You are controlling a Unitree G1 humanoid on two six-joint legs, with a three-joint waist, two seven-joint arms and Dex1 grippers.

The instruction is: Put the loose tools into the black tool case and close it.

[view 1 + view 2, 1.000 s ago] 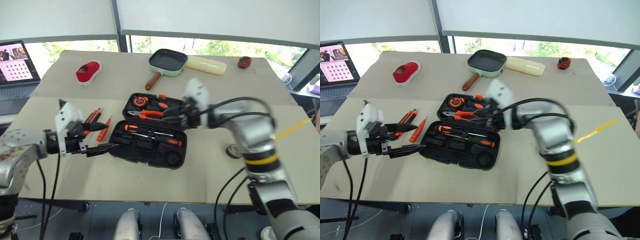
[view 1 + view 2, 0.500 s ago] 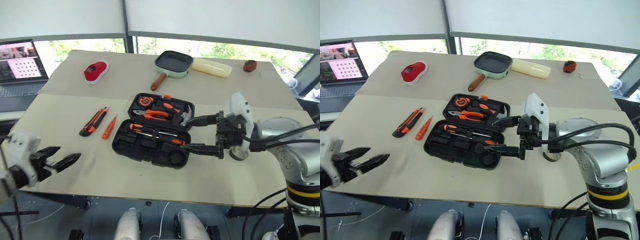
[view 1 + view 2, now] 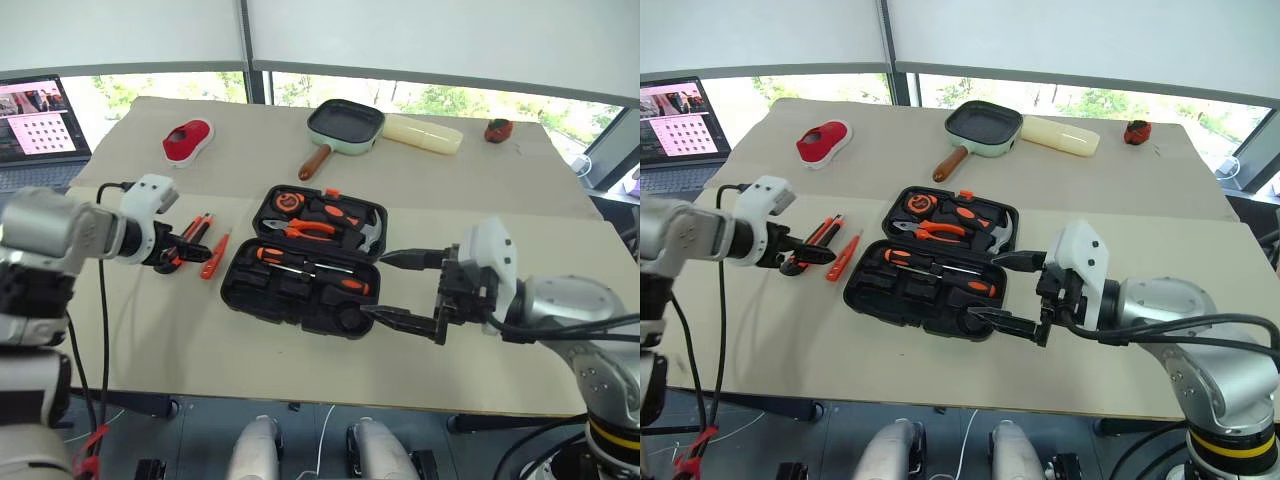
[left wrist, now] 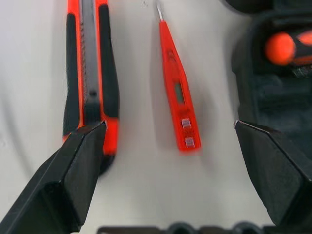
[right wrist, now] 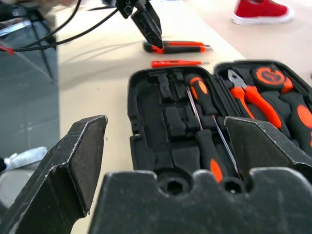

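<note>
The black tool case (image 3: 262, 290) lies open mid-table, with two orange-and-black screwdrivers (image 5: 202, 97) in its near half. To its left on the table lie the orange-black utility knife (image 4: 90, 83) and the small all-orange screwdriver (image 4: 178, 92), side by side. My left gripper (image 3: 192, 248) hangs open just above them, its fingers (image 4: 73, 170) straddling both. At the case's right front corner my right gripper (image 3: 375, 285) is open and holds nothing, pointing across the case.
Orange-handled pliers (image 3: 310, 228), a hammer and a round orange tool fill the case's far half. A green square pan (image 3: 345, 125), a cream block (image 3: 423, 132), a red shoe-shaped object (image 3: 187, 140) and a small red object (image 3: 497, 128) sit at the back. A laptop (image 3: 40, 105) stands far left.
My left gripper swung from over the table's front left part to above the knife and small screwdriver. My right gripper drew back from over the case to its right front corner.
</note>
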